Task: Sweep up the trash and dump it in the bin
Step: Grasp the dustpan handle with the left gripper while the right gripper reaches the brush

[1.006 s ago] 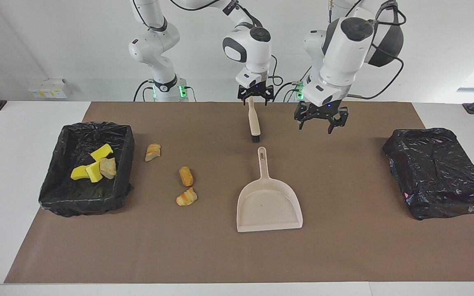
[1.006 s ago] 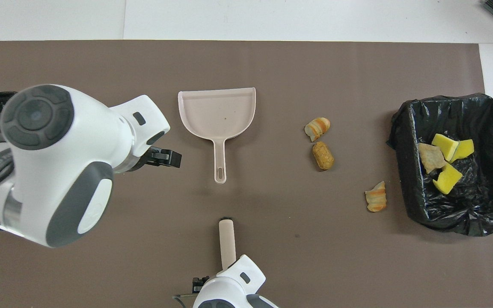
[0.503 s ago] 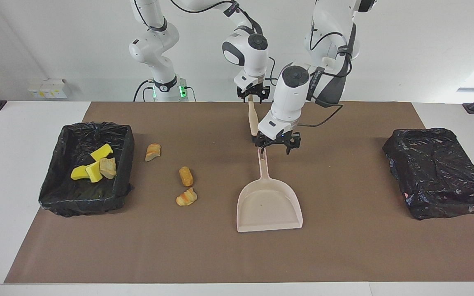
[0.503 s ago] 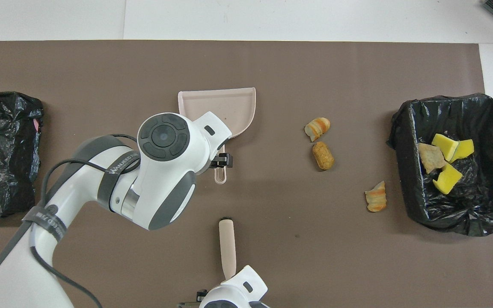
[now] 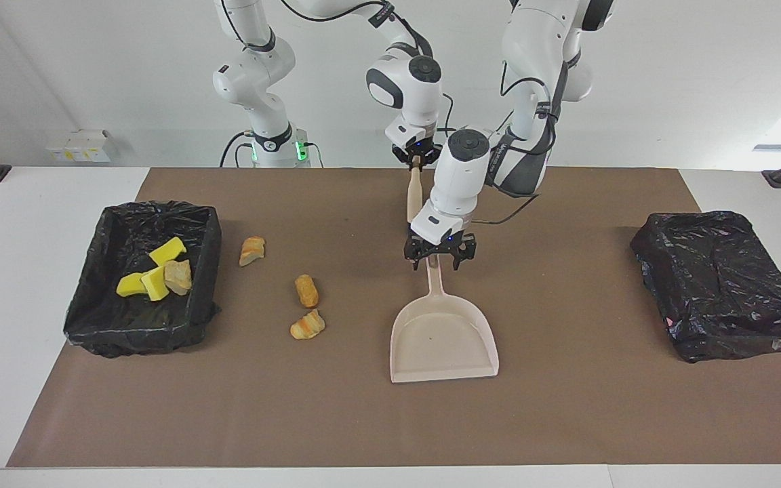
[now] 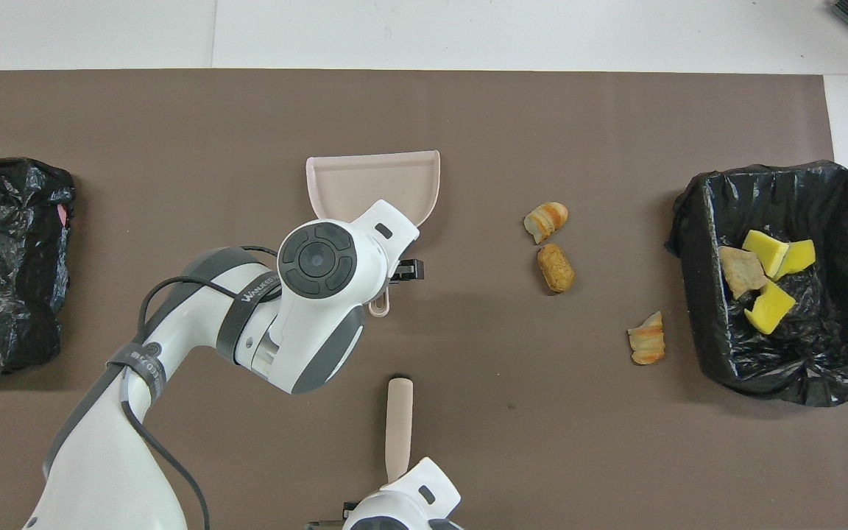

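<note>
White walls back a brown mat (image 5: 567,407) laid over the table. From the facing view, the right gripper (image 5: 417,160) is clamped on the brush (image 5: 414,193) handle at the robots' edge of the mat, brush tilted. The left gripper (image 5: 439,257) stands spread wide over the dustpan (image 5: 443,339) handle, not closed on it. Three tan lumps (image 5: 306,290) lie loose between dustpan and open bin (image 5: 207,230); three yellow pieces (image 5: 153,278) and one lump sit inside it. A covered bin (image 5: 723,285) rests at the left arm's end.

From overhead, the left gripper (image 6: 402,271) covers the dustpan (image 6: 372,177) handle; the brush (image 6: 399,427) lies nearer the robots.

Tools are being picked up. Next, I judge, the left claw must close on the handle, then carry the pan beside the lumps (image 6: 555,266)
</note>
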Motion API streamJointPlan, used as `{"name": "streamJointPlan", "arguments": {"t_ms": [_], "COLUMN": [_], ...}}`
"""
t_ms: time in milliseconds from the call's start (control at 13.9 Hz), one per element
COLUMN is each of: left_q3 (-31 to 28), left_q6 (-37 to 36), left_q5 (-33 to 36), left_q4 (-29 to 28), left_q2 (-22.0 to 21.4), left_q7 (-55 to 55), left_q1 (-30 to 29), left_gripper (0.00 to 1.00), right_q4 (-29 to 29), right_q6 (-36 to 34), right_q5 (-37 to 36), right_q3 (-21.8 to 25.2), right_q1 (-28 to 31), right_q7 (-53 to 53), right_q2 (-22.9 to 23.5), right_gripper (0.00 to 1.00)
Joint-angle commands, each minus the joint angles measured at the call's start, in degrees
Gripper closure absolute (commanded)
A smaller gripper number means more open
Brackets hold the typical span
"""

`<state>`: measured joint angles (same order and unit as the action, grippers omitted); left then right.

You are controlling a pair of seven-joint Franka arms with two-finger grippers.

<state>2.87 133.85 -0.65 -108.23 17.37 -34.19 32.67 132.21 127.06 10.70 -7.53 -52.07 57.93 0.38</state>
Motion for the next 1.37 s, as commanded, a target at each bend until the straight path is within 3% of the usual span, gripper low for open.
{"name": "streamJointPlan", "arguments": {"t_ms": [0, 72, 144, 216, 359, 503, 719, 862, 1006, 1150, 1294], "left_q3": [-0.76, -0.76, -0.76, -0.76, -0.76, -1.02, -1.11, -1.37, -1.37, -1.37, -1.37], "left_q6": [2.29, 2.38, 1.77, 1.16, -2.34, -5.17, -10.69, -14.99, -19.66, -20.91, -18.98], "left_q5": [0.47, 0.65, 1.17, 2.66, 3.11, 3.20, 10.03, 10.32, 10.32, 10.32, 9.62], "left_q4": [0.21, 0.30, 0.38, 0.30, 0.30, 0.99, 2.84, 2.76, 2.76, 2.24, 0.31], "left_q2": [1.18, 1.26, 1.35, 1.35, 1.27, 1.09, -0.40, -3.20, -5.05, -5.94, -6.47], "left_q7": [-0.44, -0.26, -0.17, -0.17, -0.17, -0.17, 2.01, 10.24, 19.12, 24.25, 27.32], "left_q1": [0.55, 0.38, 0.29, 0.20, 0.11, 0.20, -0.15, -0.50, -1.47, -2.08, -2.26], "left_gripper": [0.00, 0.00, 0.11, 0.25, 0.69, 0.92, 1.00, 1.00, 1.00, 1.00, 0.96], "right_q4": [-0.36, -0.72, -1.24, -1.51, -1.95, -2.82, -3.01, -3.01, -2.22, -2.04, 1.89], "right_q6": [-3.82, -5.06, -6.98, -9.18, -13.92, -18.50, -21.94, -23.43, -27.28, -31.51, -31.01], "right_q5": [0.91, 0.82, 0.47, 0.20, -1.54, -5.93, -12.53, -13.42, -16.04, -17.20, -18.07], "right_q3": [0.32, 0.58, 0.67, 0.76, 0.85, 0.76, 0.76, 0.76, 0.76, 0.76, 0.67], "right_q1": [0.47, 1.08, 2.31, 4.15, 8.27, 12.06, 17.94, 25.66, 29.81, 32.88, 38.33], "right_q7": [-0.10, -0.10, -0.01, -0.10, -0.18, -0.18, -0.18, -1.23, -1.33, -1.50, -5.69], "right_q2": [-0.99, -1.51, -2.13, -3.18, -6.16, -7.14, -6.97, -6.97, -7.14, -7.14, -9.07], "right_gripper": [1.00, 1.00, 1.00, 1.00, 1.00, 1.00, 1.00, 1.00, 1.00, 1.00, 1.00]}}
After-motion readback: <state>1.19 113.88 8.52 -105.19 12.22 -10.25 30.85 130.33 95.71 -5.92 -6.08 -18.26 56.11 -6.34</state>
